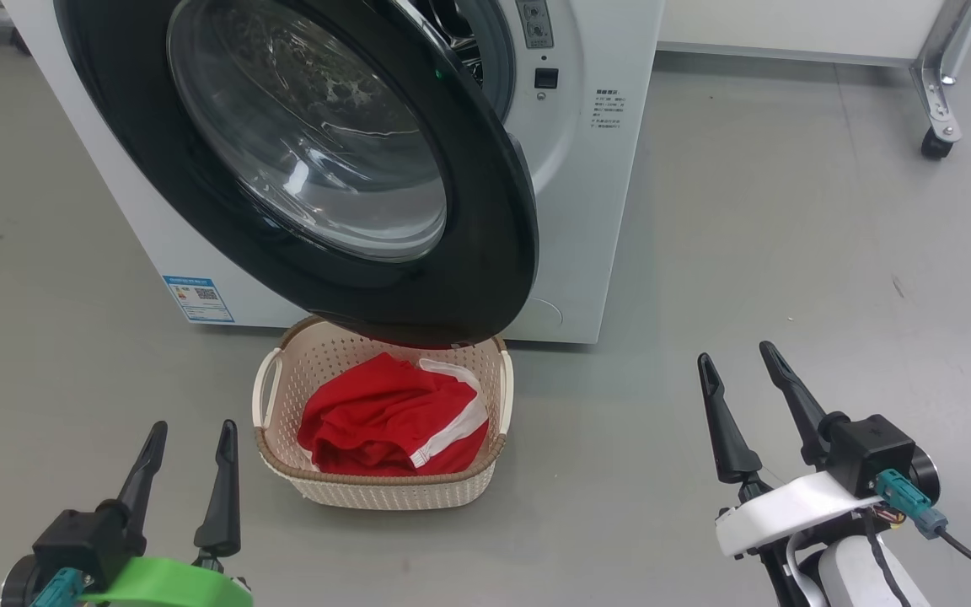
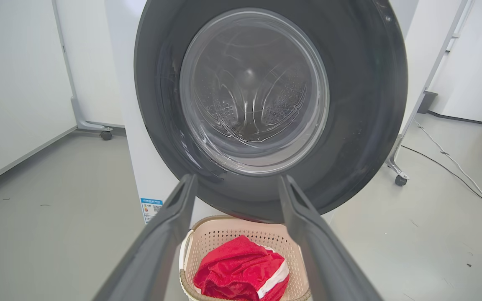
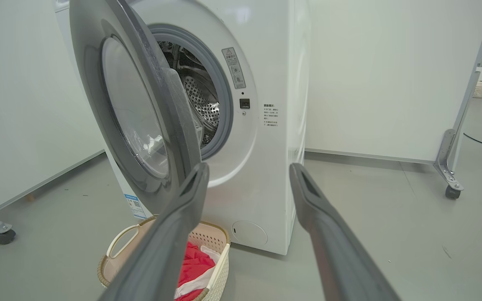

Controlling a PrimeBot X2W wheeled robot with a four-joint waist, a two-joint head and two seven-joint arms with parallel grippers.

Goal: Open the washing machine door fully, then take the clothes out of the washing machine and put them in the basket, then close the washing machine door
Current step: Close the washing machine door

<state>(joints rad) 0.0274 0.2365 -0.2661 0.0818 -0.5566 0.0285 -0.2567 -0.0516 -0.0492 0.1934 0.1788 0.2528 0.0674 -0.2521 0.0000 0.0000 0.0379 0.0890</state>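
Observation:
The white washing machine [image 1: 587, 211] stands ahead, its glossy black round door [image 1: 485, 253] swung partly out over the basket [image 1: 384, 493]. The steel drum [image 3: 201, 100] shows past the door's edge. Red clothes with white trim [image 1: 384, 417] lie in the cream basket on the floor below the door, also the clothes [image 2: 241, 269] between my left fingers' view. My left gripper [image 1: 190, 434] hangs open at lower left, short of the basket. My right gripper [image 1: 738, 358] is open at lower right, to the right of the basket and clear of the door.
Grey floor spreads around. A white panel on a castor leg [image 1: 936, 139] stands at the back right. A cable [image 2: 454, 165] runs along the floor to the right of the machine. A blue label [image 1: 197, 299] marks the machine's lower left corner.

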